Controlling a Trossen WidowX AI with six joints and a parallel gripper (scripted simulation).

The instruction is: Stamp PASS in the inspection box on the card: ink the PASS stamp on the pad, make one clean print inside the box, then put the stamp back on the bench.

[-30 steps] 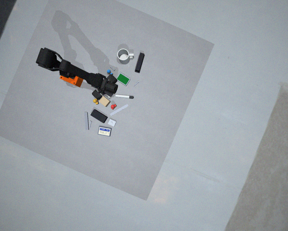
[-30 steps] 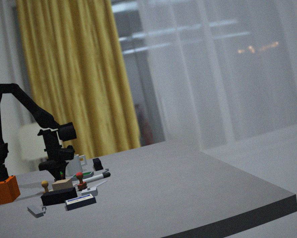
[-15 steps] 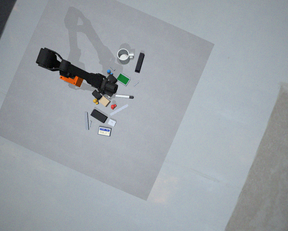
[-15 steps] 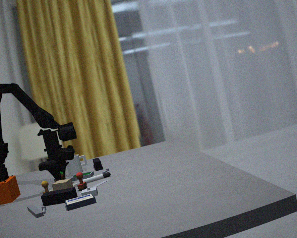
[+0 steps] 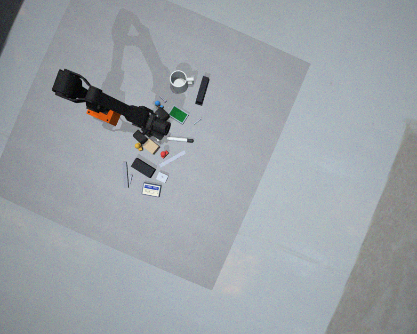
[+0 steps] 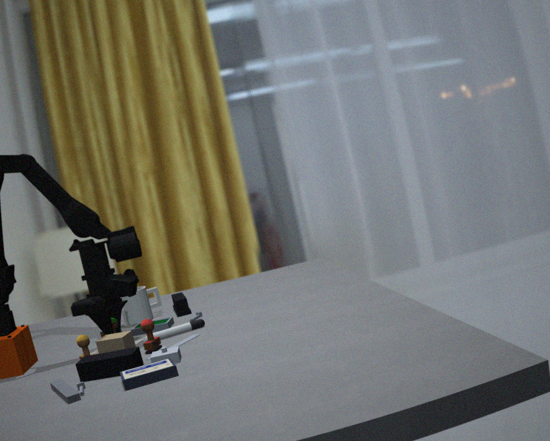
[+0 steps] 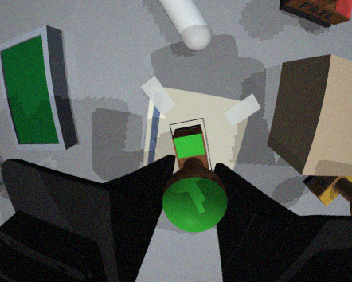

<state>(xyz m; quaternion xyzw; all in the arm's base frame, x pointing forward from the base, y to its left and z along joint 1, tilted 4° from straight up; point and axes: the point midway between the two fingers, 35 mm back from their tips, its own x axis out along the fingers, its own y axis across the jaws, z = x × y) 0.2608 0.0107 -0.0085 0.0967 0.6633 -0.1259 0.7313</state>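
My gripper [image 6: 110,328] [image 7: 194,166] is shut on a wooden stamp with a green knob [image 6: 113,320] [image 7: 195,211]. The stamp is upright, with a bright green patch on its base; I can read no lettering on it. In the wrist view its base lies within the thin outline of the inspection box [image 7: 187,121] on the cream card [image 7: 199,104]. I cannot tell whether the base touches the card. White tape strips lie at two card corners. The stamp hides most of the box, so no print shows. The green ink pad [image 5: 179,115] [image 7: 29,99] lies open beside the card.
A tan block [image 5: 150,146] [image 7: 332,115] stands close on the card's other side. A red-knobbed FAIL stamp [image 5: 163,154] [image 7: 322,12], a yellow-knobbed stamp [image 5: 137,145], a blue-knobbed stamp [image 5: 157,103] and a white marker [image 5: 179,139] [image 7: 195,33] are near. A mug [image 5: 178,86] stands beyond the pad.
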